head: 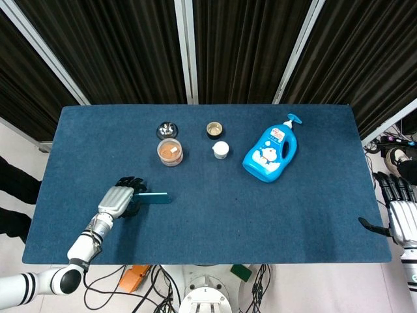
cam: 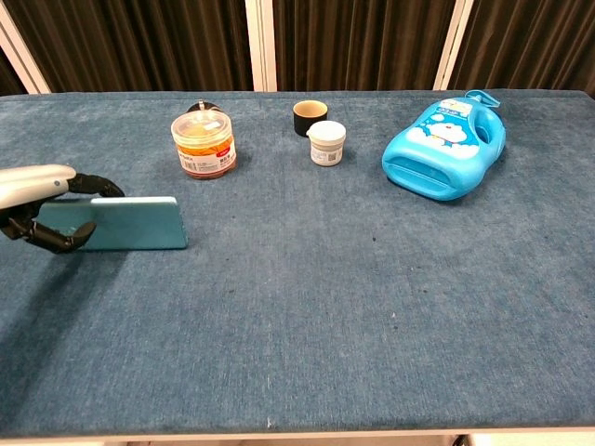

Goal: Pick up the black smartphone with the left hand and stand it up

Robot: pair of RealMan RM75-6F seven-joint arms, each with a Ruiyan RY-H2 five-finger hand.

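The blue tabletop (head: 195, 222) carries everything. At two o'clock lies a blue bottle (head: 268, 154), well apart from the work. At eight o'clock the left hand (head: 116, 201) has its fingers (cam: 58, 239) closed on one end of the smartphone (cam: 121, 224), which stands on its long edge, long axis level, reaching toward three o'clock from the fingers. The right hand (head: 399, 210) hangs off the tabletop at four o'clock, fingers spread, holding nothing.

left hand (cam: 37, 200) is cut off at the 9 o'clock edge in the chest view. right hand (head: 399, 212) is cropped at 3 o'clock; its fingers are visibly spread. smartphone (cam: 116, 224) end is hidden by fingers (cam: 56, 237).
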